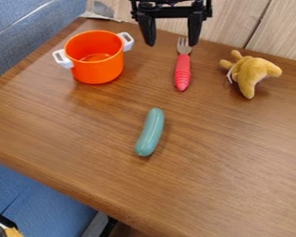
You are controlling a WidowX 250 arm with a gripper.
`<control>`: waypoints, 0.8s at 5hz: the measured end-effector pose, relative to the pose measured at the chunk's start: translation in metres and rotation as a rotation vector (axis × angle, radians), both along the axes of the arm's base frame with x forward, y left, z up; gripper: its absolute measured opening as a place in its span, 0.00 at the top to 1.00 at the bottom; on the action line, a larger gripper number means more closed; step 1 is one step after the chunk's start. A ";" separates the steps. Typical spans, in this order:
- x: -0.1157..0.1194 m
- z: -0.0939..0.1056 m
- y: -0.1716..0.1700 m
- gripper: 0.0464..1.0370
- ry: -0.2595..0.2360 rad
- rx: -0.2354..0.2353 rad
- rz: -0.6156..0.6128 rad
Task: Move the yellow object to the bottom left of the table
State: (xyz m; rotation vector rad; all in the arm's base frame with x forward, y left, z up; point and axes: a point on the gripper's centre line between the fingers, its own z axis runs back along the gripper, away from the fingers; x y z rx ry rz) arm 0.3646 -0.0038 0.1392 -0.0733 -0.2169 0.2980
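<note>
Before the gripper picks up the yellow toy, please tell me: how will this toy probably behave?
The yellow toy looks fuzzy and stuffed, so it should give softly under the grip rather than break. Being plush, it is probably light for its size. Its uneven, lobed shape makes rolling unlikely, though it may swing if held by one lobe.

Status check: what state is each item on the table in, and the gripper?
Gripper: open, holding nothing.
Yellow plush toy: resting on the table at the right, not grasped.
Orange pot: upright, no lid, nothing seen inside.
Red-handled fork: lying down, tines toward the wall.
Teal sausage-shaped object: lying on its side, not grasped.
</note>
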 end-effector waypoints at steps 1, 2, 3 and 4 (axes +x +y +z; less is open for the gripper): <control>-0.001 -0.012 0.000 0.04 0.037 -0.003 -0.002; -0.001 -0.010 -0.018 0.04 0.053 -0.055 -0.045; 0.006 -0.005 -0.052 0.04 0.058 -0.116 -0.141; 0.013 -0.001 -0.085 0.04 0.063 -0.154 -0.226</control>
